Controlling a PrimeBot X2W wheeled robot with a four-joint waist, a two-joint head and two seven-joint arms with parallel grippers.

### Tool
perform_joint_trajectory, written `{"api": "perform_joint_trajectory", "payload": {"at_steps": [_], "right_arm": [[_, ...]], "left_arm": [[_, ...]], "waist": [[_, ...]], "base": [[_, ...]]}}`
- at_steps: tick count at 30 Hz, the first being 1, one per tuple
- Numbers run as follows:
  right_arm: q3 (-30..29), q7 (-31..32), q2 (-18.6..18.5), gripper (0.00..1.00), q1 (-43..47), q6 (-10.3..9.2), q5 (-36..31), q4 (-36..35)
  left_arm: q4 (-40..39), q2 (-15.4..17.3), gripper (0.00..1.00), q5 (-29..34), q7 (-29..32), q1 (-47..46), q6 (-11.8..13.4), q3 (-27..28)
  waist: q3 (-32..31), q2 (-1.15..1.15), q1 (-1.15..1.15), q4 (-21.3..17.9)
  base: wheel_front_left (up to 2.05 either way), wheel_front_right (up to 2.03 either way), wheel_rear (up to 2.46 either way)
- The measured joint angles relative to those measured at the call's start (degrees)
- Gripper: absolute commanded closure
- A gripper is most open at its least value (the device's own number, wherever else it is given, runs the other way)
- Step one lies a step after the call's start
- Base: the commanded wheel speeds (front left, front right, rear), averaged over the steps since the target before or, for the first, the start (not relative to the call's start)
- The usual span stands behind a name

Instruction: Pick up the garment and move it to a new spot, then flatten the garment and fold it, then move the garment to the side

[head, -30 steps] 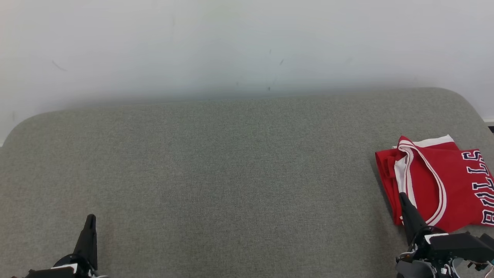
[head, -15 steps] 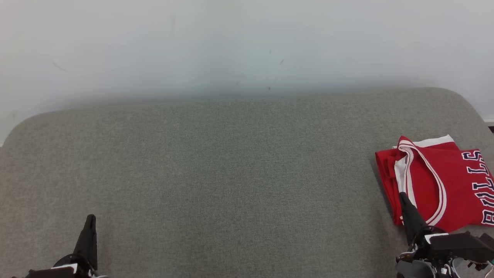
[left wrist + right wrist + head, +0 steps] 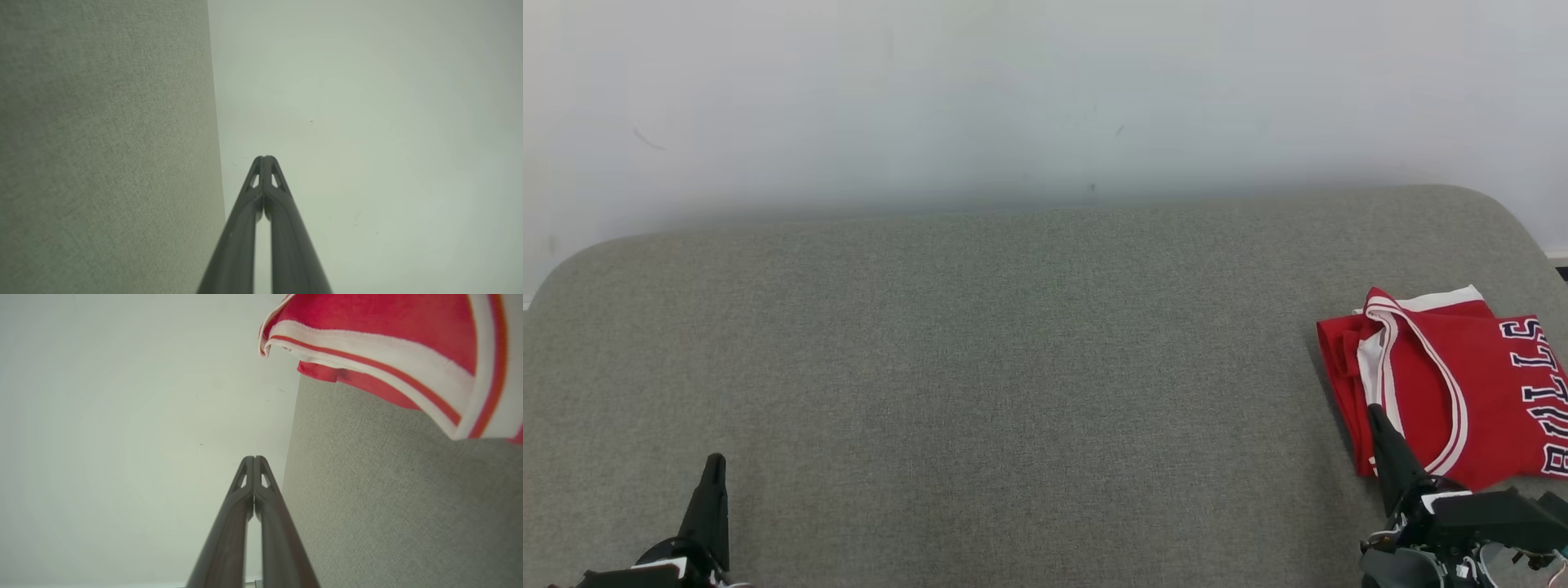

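Note:
A folded red jersey (image 3: 1462, 384) with white trim and dark lettering lies at the right edge of the grey fabric surface (image 3: 1013, 367). Its trimmed edge (image 3: 367, 339) fills the upper right of the right wrist view. My right gripper (image 3: 1377, 415) is shut and holds nothing; its tip stands in front of the jersey's near left corner, and I cannot tell whether it touches the cloth. In the right wrist view the same gripper (image 3: 254, 458) shows both fingers pressed together. My left gripper (image 3: 715, 461) is shut at the lower left with nothing in it, its tips (image 3: 264, 157) closed.
A pale wall (image 3: 1045, 98) rises behind the grey surface. The surface has rounded far corners, and its back edge runs across the head view.

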Motion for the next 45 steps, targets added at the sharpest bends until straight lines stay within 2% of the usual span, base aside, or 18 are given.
{"api": "perform_joint_trajectory", "payload": {"at_steps": [45], "right_arm": [[0.0, 0.0, 0.0, 1.00, -0.6, 0.00, 0.0, 0.0]], "left_arm": [[0.0, 0.0, 1.00, 0.0, 0.0, 0.0, 0.0, 0.0]], "waist": [[0.0, 0.00, 0.00, 0.0]], "base": [[0.00, 0.00, 0.00]]}}
